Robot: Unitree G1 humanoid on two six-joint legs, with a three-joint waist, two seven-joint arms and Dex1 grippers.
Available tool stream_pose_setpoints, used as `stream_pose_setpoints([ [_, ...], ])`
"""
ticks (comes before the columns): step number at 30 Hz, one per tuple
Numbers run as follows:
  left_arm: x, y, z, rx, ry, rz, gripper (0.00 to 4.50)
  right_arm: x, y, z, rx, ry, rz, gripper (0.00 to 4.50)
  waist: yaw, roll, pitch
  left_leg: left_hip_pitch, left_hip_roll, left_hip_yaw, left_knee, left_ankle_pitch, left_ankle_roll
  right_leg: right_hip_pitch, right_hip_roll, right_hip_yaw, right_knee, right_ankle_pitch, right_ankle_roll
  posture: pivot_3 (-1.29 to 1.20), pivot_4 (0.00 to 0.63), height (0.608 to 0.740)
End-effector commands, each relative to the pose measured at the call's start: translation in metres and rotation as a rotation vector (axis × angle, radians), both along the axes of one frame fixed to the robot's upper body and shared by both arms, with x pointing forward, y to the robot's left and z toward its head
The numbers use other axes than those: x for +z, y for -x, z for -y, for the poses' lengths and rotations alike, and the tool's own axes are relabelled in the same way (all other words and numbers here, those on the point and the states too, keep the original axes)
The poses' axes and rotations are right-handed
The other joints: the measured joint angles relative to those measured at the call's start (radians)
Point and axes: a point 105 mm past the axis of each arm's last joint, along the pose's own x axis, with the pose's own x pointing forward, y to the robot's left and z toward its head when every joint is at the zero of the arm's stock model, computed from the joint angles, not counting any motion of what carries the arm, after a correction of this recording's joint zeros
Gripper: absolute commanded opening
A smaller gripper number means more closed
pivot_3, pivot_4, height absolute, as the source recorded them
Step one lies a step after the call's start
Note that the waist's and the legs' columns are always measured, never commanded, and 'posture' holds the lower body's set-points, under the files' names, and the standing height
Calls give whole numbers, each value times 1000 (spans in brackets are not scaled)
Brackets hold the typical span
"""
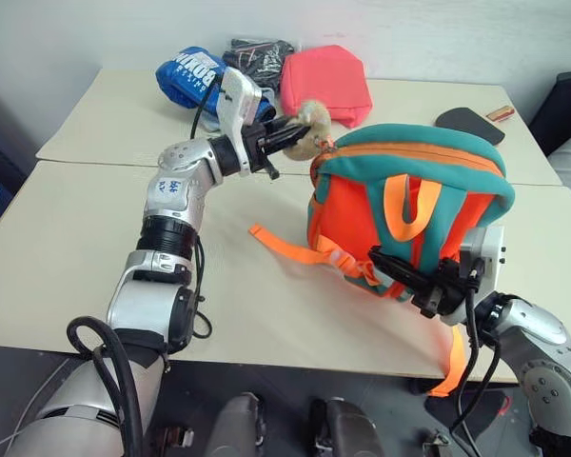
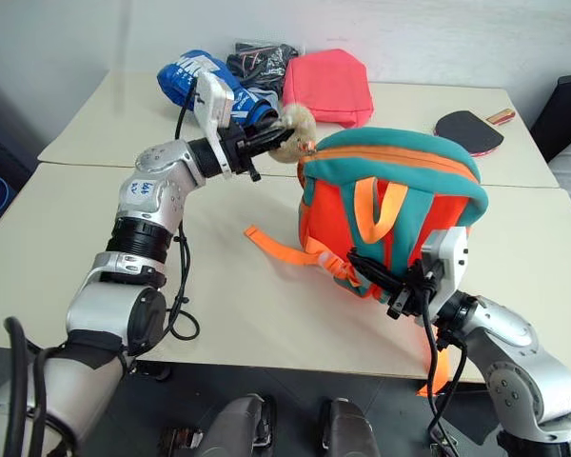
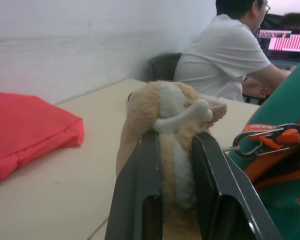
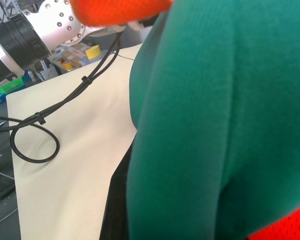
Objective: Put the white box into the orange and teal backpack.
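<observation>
Left gripper (image 1: 290, 136) is clenched on the tan plush toy (image 3: 172, 125) that hangs by a small carabiner clip (image 3: 260, 142) from the zipper end of the orange and teal backpack (image 1: 409, 205); the left wrist view shows both black fingers pinching the toy's body. Right gripper (image 1: 400, 276) reads as clenched too, at the pack's lower front edge by a teal strap, likely pinching fabric or webbing, but the exact bite is hidden. The backpack stands upright near the front right part of the tabletop (image 1: 76, 238), zipper line running along its top, mouth looks zipped or barely parted, inside not visible, so contents unknown. An orange webbing strap (image 1: 290, 246) trails from its base toward the table's middle. White box: can't find it on the tabletop from here, so where it lies from either jaw can't be told. Judgement: the step in hand is zipping the pack shut, the left arm pulling the toy as a zipper tag while the right steadies the bag; the box is most likely already inside, and letting go comes after. Toward the far edge lie a blue boxing glove (image 1: 190, 76), a dark bundled item (image 1: 257, 57) and a coral-red pouch (image 1: 325, 81), which is no target; far right, a dark paddle (image 1: 468, 124). A person in a white shirt (image 3: 225, 55) sits beyond the table.
</observation>
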Motion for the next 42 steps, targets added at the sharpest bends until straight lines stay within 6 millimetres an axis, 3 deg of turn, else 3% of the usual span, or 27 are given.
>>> stream_pose_setpoints([
  [1, 40, 0, -13, 83, 90, 80, 541, 10, 0, 5, -23, -48, 47, 0, 0, 0, 0, 0, 0, 0, 0, 0, 0, 0, 0, 0, 0, 0, 0, 0, 150, 740],
  [4, 34, -6, -26, 163, 14, 76, 541, 13, -2, 8, -44, -67, 59, 0, -2, 0, 0, 0, 0, 0, 0, 0, 0, 0, 0, 0, 0, 0, 0, 0, 150, 740],
  [10, -6, -14, -54, 296, -126, -4, 541, 17, -4, 14, -85, -89, 76, 0, -5, 0, 0, 1, 0, 1, -1, 1, -1, -1, 1, 0, 2, 0, 0, 0, 150, 740],
  [14, -34, -19, -48, 340, -76, -147, 541, 15, -5, 15, -96, -103, 74, 0, 2, 0, 0, 0, 0, 0, 0, 1, 0, 0, 0, 0, 1, 0, 0, 0, 150, 740],
  [18, -86, -20, -38, 362, -140, -258, 541, 17, -7, 10, -98, -116, 88, 0, -1, 0, 0, 1, 0, 0, 0, 0, 0, 1, 0, 1, 2, 0, 0, 0, 150, 740],
  [21, -107, -22, -34, 374, -105, -337, 541, 20, -7, 10, -99, -127, 100, 0, -2, 0, 0, 1, 0, 0, 0, 1, 0, 0, 0, 1, 1, 0, 0, 0, 150, 740],
  [27, -124, 8, -9, 146, -205, -396, 541, 32, -4, 10, -86, -169, 116, 0, -2, 0, 0, 1, 0, 1, -1, 1, -1, 0, 0, 1, 1, 0, 0, 0, 150, 740],
  [33, -116, 36, -18, 10, -281, -318, 541, 15, -5, 13, -83, -77, 77, 0, -3, 1, -1, 2, 0, 1, -1, 1, -1, 0, 0, 2, 1, 0, 0, 0, 150, 740],
  [37, -109, 39, -35, 20, -272, -275, 1630, 10, -9, 18, -87, -62, 50, 0, -2, 1, -1, 2, 0, 1, 0, 1, -1, 0, 0, 2, 0, 0, -1, 0, 150, 740],
  [42, -111, 54, -83, -15, -328, -223, 3070, 2, 0, 29, -15, 100, 42, 1492, -12, 1, -1, 2, 0, 3, -2, 1, 0, -1, 0, 3, 0, -1, -1, 0, 150, 740],
])
